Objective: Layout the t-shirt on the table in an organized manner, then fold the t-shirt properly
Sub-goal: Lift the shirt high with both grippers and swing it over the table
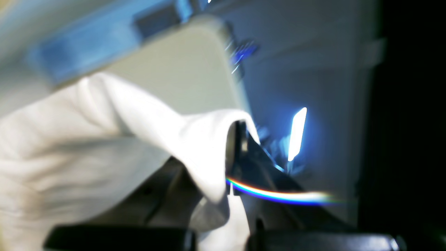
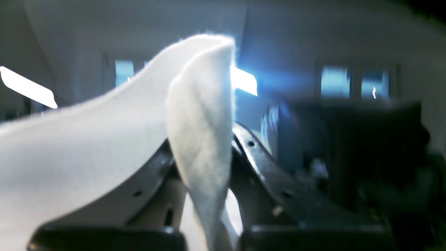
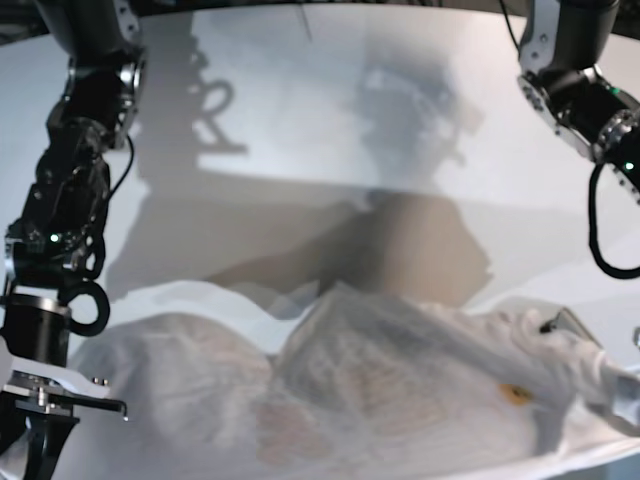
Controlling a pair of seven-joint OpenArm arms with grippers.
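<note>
The white t-shirt [image 3: 380, 390] hangs stretched across the lower part of the base view, lifted off the white table [image 3: 300, 120], with faint prints showing through and a small yellow mark [image 3: 515, 393] near its right side. In the left wrist view my left gripper [image 1: 237, 139] is shut on a fold of the t-shirt [image 1: 87, 139], which drapes away to the left. My right gripper [image 2: 205, 143] is likewise shut on a bunched edge of the t-shirt [image 2: 69, 146] in the right wrist view. One gripper's fingers show at the lower left of the base view.
The right arm [image 3: 60, 220] stands at the base view's left edge and the left arm [image 3: 580, 90] at its upper right. Arm and cloth shadows lie on the table behind the shirt. A grey box with a blue strip [image 1: 174, 69] shows blurred in the left wrist view.
</note>
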